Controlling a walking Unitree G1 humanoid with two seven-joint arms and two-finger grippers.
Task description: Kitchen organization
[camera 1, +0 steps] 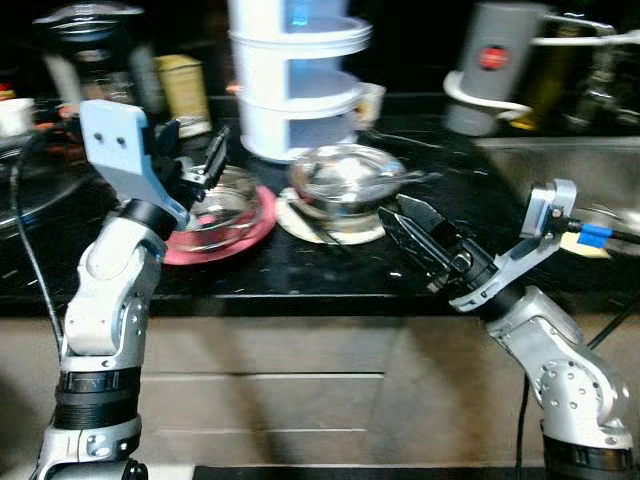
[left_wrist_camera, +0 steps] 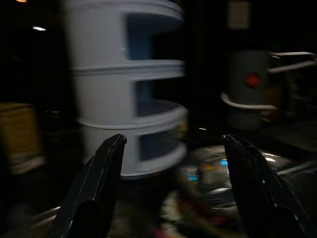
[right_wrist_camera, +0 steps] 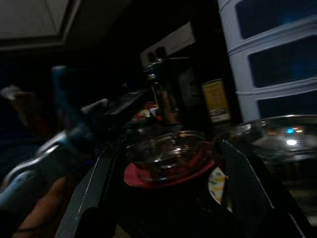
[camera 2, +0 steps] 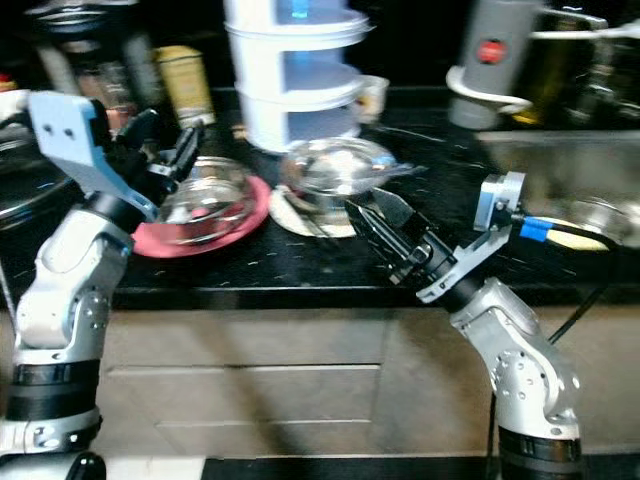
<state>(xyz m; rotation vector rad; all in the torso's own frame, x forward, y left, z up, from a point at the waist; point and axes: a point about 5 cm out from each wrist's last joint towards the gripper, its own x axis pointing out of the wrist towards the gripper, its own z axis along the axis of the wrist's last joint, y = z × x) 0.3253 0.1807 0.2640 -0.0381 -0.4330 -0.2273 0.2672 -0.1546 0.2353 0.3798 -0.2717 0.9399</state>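
A shiny metal bowl sits on a red plate on the black counter. Beside it, a shiny metal bowl with a utensil in it rests on a white plate. My left gripper hovers open over the left rim of the bowl on the red plate, and its wrist view looks toward the white tiered rack. My right gripper is open, low over the counter at the white plate's right edge, pointing left. Its wrist view shows the bowl on the red plate between the fingers.
The white tiered rack stands behind the bowls. A dark jug appliance and a yellow tin are at the back left. A grey appliance and a sink are to the right. Drawers sit below the counter edge.
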